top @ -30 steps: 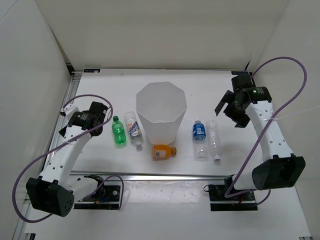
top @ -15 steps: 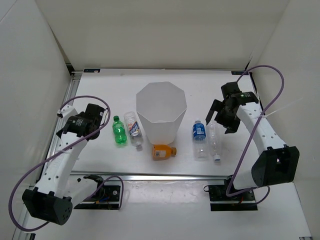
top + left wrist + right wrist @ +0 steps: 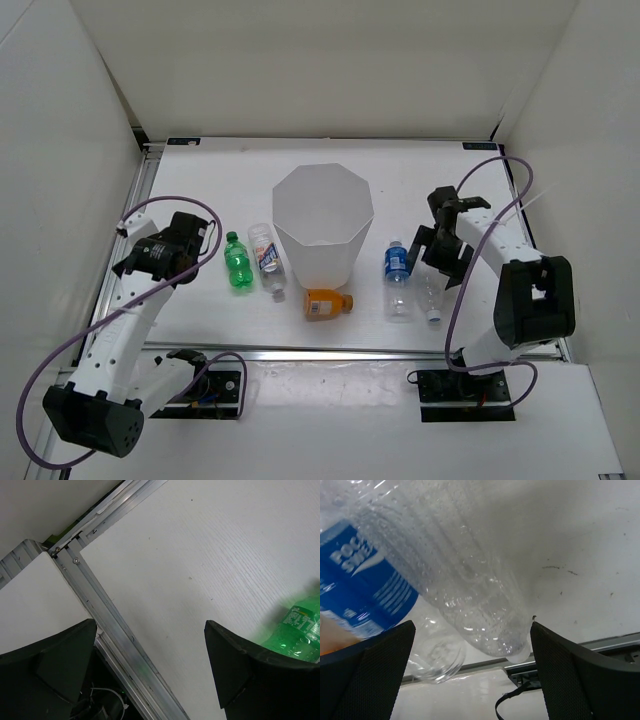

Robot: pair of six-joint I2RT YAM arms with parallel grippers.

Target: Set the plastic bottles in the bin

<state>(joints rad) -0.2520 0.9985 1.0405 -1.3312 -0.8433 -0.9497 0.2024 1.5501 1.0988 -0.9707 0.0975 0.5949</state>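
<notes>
The bin point(image 3: 323, 222) stands at the table's middle. A green bottle point(image 3: 237, 263) and a clear white-label bottle point(image 3: 267, 258) lie to its left, and a squat orange bottle point(image 3: 326, 303) lies in front. A clear blue-label bottle point(image 3: 399, 278) and a plain clear bottle point(image 3: 431, 297) lie to its right. My right gripper point(image 3: 438, 258) is open, low over the plain clear bottle point(image 3: 470, 575), with a finger on each side of it. The blue label point(image 3: 365, 580) shows beside it. My left gripper point(image 3: 193, 243) is open and empty, just left of the green bottle point(image 3: 302, 630).
White walls enclose the table on the left, back and right. An aluminium rail point(image 3: 300, 352) runs along the near edge and another point(image 3: 115, 625) along the left side. Purple cables loop from both arms.
My right gripper has swung down and to the left from the back right until it straddles the plain clear bottle. My left arm has shifted only slightly.
</notes>
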